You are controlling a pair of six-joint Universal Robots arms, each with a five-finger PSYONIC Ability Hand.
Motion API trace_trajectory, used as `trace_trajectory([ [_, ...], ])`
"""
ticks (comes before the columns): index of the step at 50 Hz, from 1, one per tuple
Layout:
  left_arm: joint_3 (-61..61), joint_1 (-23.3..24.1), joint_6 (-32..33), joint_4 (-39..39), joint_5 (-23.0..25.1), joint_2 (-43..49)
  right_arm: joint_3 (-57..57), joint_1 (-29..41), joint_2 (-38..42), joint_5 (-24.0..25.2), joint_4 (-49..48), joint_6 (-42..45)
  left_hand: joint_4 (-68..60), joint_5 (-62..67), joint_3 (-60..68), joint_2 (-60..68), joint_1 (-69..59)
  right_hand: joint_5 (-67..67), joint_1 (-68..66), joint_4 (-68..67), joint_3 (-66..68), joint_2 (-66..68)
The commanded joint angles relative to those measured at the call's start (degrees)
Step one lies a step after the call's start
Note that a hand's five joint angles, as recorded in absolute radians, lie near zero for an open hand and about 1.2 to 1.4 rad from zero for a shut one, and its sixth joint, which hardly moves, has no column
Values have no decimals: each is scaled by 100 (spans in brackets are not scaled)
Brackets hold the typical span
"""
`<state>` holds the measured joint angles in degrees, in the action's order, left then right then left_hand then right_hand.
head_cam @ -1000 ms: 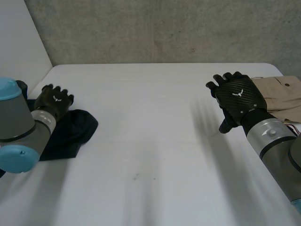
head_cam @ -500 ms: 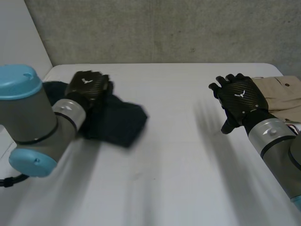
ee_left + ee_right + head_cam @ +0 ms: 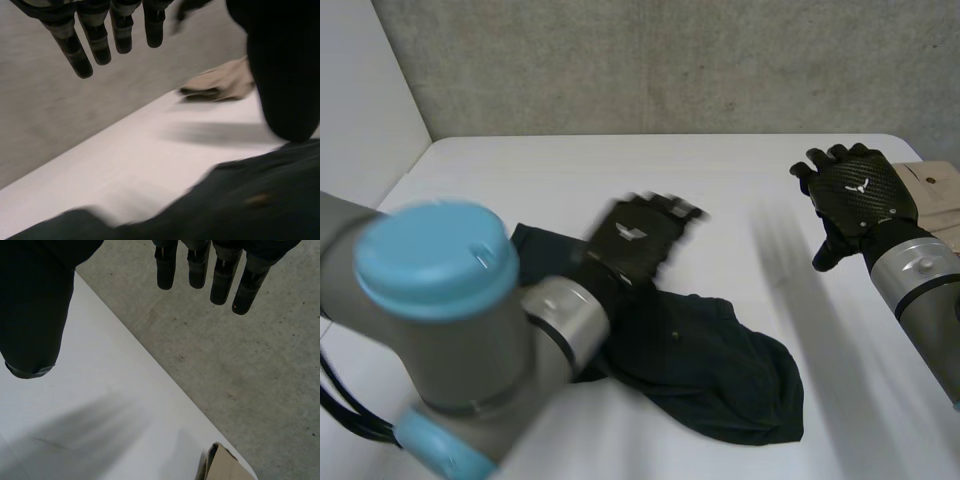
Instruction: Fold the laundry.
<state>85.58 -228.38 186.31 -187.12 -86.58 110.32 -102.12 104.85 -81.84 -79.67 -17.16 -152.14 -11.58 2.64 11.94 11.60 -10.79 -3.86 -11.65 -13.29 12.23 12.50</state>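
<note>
A dark crumpled garment (image 3: pixel 720 370) lies on the white table (image 3: pixel 570 170), a little left of the middle and toward the front. My left hand (image 3: pixel 638 235) hovers over the garment's far edge. In the left wrist view its fingers (image 3: pixel 100 35) are straight and apart from the thumb, with nothing between them, and the dark garment (image 3: pixel 240 200) lies below the palm. My right hand (image 3: pixel 860 190) is raised at the right, fingers (image 3: pixel 200 265) straight, holding nothing. A beige garment (image 3: pixel 942 190) lies just beyond it at the table's right edge.
A grey concrete wall rises behind the table's far edge and a white panel stands at the left. The beige garment (image 3: pixel 220 82) also appears past my left hand's fingertips, and a corner of it (image 3: pixel 225 467) shows in the right wrist view.
My left arm swung from the table's left edge toward the middle, bringing the dark garment along, which now lies spread there. The left hand has let go. My right hand drifted slightly right.
</note>
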Motion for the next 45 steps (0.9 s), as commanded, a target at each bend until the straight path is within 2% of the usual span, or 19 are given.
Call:
trace_trajectory([
  [1, 160, -1462, 764, 158, -43, -151, 130, 88, 10, 100, 458, 0, 103, -209, -139, -105, 24, 386, 165, 329, -223, -250],
  [8, 292, -2298, 1810, 141, 71, 173, 210, 106, 54, 338, 1048, -9, 35, -141, -72, -37, -43, 386, 165, 329, -223, -250],
  [15, 135, -2475, 2479, 106, 439, 858, 157, 123, 90, 347, 1040, 17, -82, -24, 46, 80, -160, 386, 165, 329, -223, -250],
  [20, -138, -2484, 2515, 106, 712, 1290, 175, 168, 116, 294, 1048, 17, -334, 228, 298, 332, -412, 386, 165, 329, -223, -250],
  [24, -410, -2475, 2489, 80, 827, 1528, 122, 176, 116, 285, 1040, 17, -1191, 1085, 1154, 1189, -1269, 386, 165, 329, -223, -250],
  [27, -577, -2466, 2462, 62, 827, 1677, 96, 194, 125, 268, 1040, 9, -2550, 2444, 2514, 2548, -2629, 386, 165, 329, -223, -250],
  [28, -647, -2466, 2471, 53, 801, 1721, 78, 203, 125, 268, 1040, 9, -4270, 4164, 4234, 4268, -4349, 386, 165, 329, -223, -250],
  [30, -700, -2466, 2489, 27, 757, 1739, 60, 211, 125, 268, 1040, 9, -5661, 5555, 5624, 5659, -5739, 386, 165, 329, -223, -250],
  [31, -753, -2475, 2489, -69, 652, 1748, 43, 211, 125, 268, 1040, 9, -6830, 6725, 6794, 6829, -6909, 386, 165, 329, -223, -250],
  [33, -797, -2475, 2497, -253, 389, 1722, 43, 211, 133, 268, 1040, 9, -6842, 6736, 6806, 6840, -6921, 386, 165, 329, -223, -250],
  [34, -850, -2484, 2515, -507, 13, 1669, 43, 211, 134, 268, 1040, 9, -6842, 6736, 6806, 6840, -6921, 386, 165, 329, -223, -250],
  [36, -911, -2501, 2550, -798, -384, 1607, 43, 211, 160, 268, 1040, 17, -6842, 6736, 6806, 6840, -6921, 386, 165, 329, -223, -250],
  [37, -999, -2545, 2576, -1156, -795, 1477, 51, 211, 177, 268, 1040, 17, -6842, 6736, 6806, 6840, -6921, 386, 165, 329, -223, -250],
  [39, -1078, -2589, 2568, -1475, -1053, 1318, 52, 220, 195, 268, 1040, 17, -6842, 6736, 6806, 6840, -6921, 386, 165, 329, -223, -250],
  [42, -1158, -2537, 2550, -1897, -1010, 966, 60, 220, 204, 268, 1031, 9, -6842, 6736, 6806, 6840, -6921, 386, 165, 329, -223, -250],
  [43, -1184, -2432, 2507, -2011, -705, 765, 60, 220, 213, 259, 1031, 9, -6842, 6736, 6806, 6840, -6921, 386, 165, 329, -223, -250],
  [45, -1219, -2309, 2454, -2030, -414, 641, 69, 220, 213, 241, 1022, -18, -6842, 6736, 6806, 6840, -6921, 386, 165, 329, -223, -250],
])
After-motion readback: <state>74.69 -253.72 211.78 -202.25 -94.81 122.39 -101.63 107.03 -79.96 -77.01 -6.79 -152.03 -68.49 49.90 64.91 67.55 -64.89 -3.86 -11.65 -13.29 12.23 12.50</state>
